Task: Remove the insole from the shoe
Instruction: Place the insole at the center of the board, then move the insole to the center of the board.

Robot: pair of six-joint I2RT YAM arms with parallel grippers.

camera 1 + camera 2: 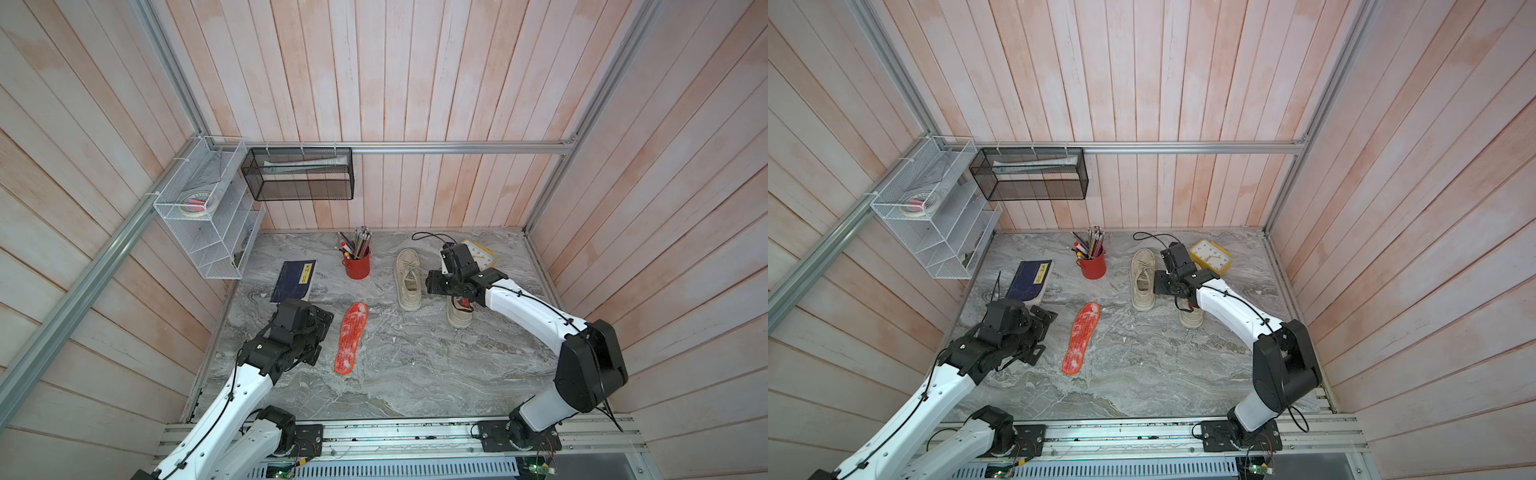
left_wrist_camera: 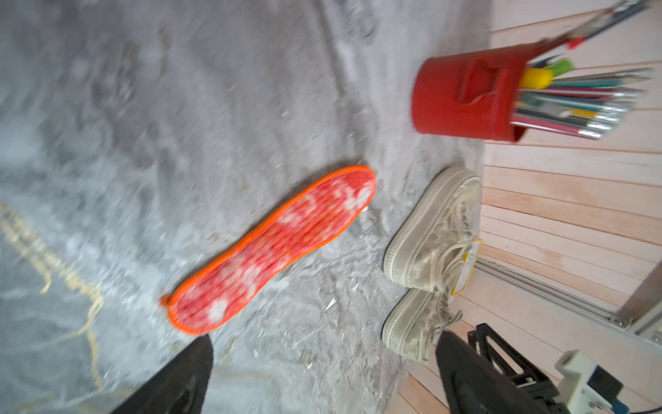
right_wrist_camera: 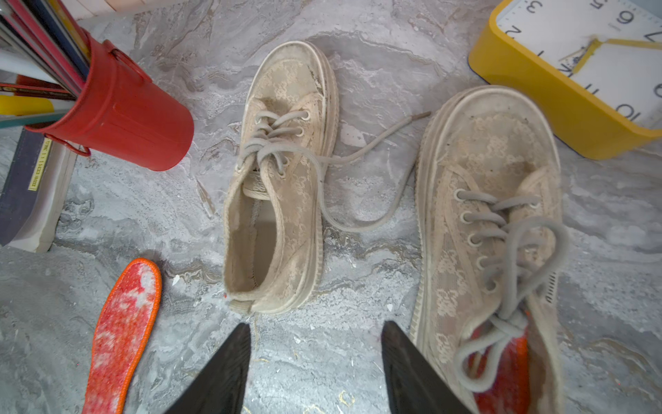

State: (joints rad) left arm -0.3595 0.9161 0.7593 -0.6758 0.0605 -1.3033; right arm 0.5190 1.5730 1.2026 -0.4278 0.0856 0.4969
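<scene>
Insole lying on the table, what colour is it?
The insole is red, white-blotched, orange-edged; clearest in right wrist view.

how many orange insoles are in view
2. One insole lies flat on the table, left of both shoes. The other insole sits inside the shoe beside the yellow clock, partly hidden by laces. The second shoe looks empty.

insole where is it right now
In both top views the insole lies flat on the table, left of the empty shoe and nearer the robot than the red pencil cup.
</scene>
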